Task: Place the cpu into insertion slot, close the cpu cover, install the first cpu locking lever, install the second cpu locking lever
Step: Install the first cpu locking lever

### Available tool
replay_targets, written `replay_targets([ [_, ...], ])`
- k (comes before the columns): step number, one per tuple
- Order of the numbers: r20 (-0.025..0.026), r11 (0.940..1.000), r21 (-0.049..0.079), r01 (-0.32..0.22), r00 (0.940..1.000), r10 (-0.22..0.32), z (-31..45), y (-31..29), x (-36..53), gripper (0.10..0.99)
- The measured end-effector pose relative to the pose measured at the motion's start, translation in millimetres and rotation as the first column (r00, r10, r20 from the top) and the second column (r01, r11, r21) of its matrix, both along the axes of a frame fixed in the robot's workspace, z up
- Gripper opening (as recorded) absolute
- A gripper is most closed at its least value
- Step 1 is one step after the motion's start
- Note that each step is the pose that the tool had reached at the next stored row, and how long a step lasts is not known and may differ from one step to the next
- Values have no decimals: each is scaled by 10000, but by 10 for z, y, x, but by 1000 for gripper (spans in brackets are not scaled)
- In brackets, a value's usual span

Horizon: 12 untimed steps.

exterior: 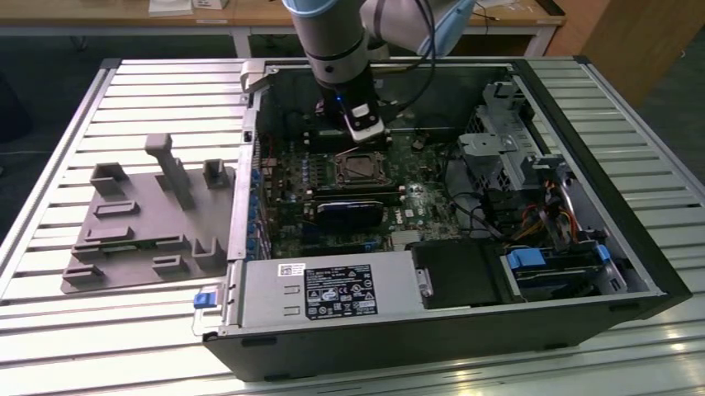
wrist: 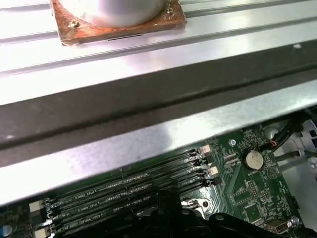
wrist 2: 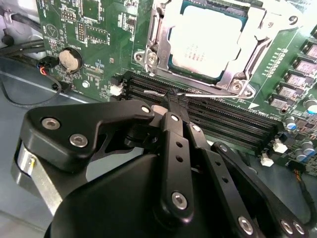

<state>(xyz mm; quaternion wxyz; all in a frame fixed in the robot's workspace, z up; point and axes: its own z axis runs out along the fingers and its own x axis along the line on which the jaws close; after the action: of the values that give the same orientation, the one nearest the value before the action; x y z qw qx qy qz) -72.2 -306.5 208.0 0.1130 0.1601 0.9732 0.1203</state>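
Silver cpu [wrist 2: 205, 42] inside insertion slot [wrist 2: 172, 60]

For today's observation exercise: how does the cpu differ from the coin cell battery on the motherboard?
The cpu is square; the coin cell battery is round. The cpu is far larger. The cpu lies framed by the metal cpu cover; the battery has no such frame. Both are silvery and sit on the green motherboard.

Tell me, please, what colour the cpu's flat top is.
The small square cpu is dull silver-grey; second wrist view shows it best.
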Motion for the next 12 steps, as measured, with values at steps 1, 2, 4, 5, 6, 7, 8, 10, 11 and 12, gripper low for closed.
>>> replay_targets([
  [1,1,10000,-10,71,10000,-71,-3,0,0,102],
  [2,1,9999,-19,141,9999,-141,-6,1,0,102],
  [4,-1,9996,-43,268,9996,-268,-13,2,-1,102],
  [5,-1,9995,-54,323,9995,-323,-16,3,-1,102],
  [6,-1,9993,-62,369,9993,-369,-20,8,-2,102],
  [7,0,9992,-68,406,9992,-406,-23,12,-3,102],
  [8,1,9990,-73,441,9990,-441,-25,18,-4,102],
  [10,1,9987,-81,495,9988,-495,-29,34,-7,102],
  [11,2,9986,-88,522,9986,-522,-31,41,-8,102],
  [12,2,9984,-95,549,9985,-549,-33,49,-10,102],
])
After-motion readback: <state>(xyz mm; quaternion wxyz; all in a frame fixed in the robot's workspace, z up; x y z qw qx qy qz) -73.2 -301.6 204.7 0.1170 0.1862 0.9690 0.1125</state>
